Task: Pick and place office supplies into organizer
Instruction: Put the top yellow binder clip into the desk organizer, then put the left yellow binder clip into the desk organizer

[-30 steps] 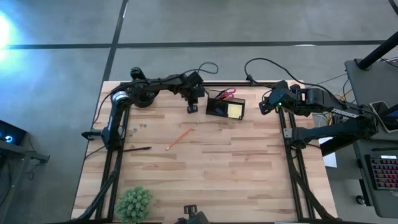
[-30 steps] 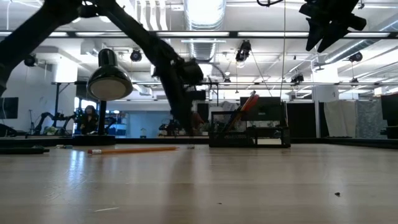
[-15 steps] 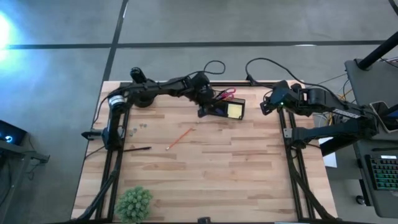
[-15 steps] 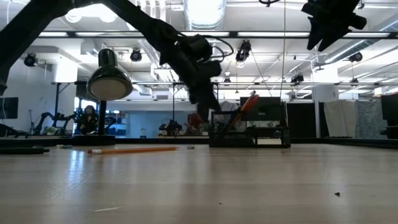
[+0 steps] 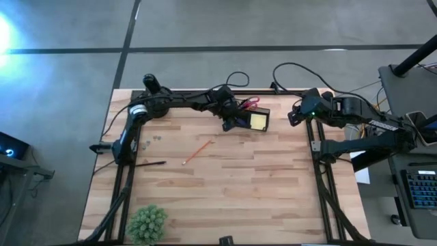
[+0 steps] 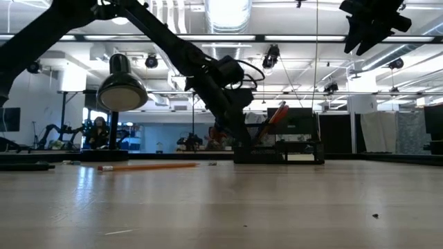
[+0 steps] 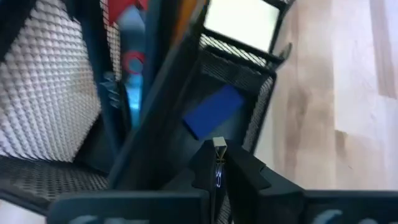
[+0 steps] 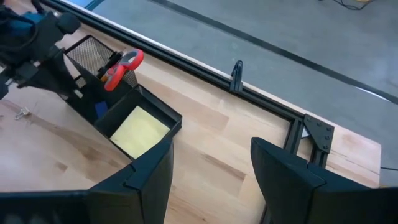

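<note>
Nearest you on the table (image 5: 232, 184), the small green plant (image 5: 146, 223) sits at the front left corner, partly cut off by the lower edge of the high view. Behind it a black pen (image 5: 151, 163) lies near the left side, and an orange pencil (image 5: 196, 151) lies slanted just beyond, well clear of everything else. A few tiny items (image 5: 151, 139) sit near the left arm's base; you cannot make out what they are.

At the back of the table stands the organizer (image 5: 249, 119), a black mesh box. Its right compartment holds the yellow sticky-note pad (image 5: 257, 121), lying flat. The red-handled scissors (image 5: 248, 104) stand in a rear compartment, only the handles clear. A blue object (image 7: 212, 111) lies inside; its kind is not clear.

Your left gripper (image 5: 231, 121) reaches down over the organizer's left end. In its wrist view the fingers are pressed close together on a small metal clip (image 7: 218, 163); most of that piece is hidden between them.

Your right gripper (image 5: 293, 114) waits raised at the table's back right, beside the organizer, fingers (image 8: 148, 171) partly open and empty.
</note>
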### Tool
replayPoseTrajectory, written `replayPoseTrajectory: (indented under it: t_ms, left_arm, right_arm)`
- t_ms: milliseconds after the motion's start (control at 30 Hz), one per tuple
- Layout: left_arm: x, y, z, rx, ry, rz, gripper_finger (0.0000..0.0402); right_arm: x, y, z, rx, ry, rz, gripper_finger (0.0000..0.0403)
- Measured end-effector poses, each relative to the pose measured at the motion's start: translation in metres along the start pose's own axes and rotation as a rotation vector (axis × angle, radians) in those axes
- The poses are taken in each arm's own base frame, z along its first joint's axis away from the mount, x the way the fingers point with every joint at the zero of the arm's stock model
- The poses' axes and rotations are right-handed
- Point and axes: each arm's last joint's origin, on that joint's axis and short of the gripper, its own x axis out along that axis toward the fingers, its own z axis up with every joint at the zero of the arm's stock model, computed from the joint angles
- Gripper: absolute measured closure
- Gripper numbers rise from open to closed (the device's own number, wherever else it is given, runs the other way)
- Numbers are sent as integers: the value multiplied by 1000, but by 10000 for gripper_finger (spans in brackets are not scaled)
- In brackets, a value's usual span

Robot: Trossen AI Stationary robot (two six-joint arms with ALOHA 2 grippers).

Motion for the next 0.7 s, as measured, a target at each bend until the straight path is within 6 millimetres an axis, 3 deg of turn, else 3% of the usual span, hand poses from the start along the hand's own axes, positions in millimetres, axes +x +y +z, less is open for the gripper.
replayPoseTrajectory:
  t_ms: [467,567,700]
  left_arm:
    - [0,-15,2,0,21,35,286]
    - [-9,-17,1,-5,77,44,281]
    - [-41,-21,-3,-39,213,61,281]
  right_arm:
    - [-1,-1,0,2,-1,3,197]
    - [-1,-1,0,-10,-2,3,197]
    - [-1,-1,0,-18,-1,3,197]
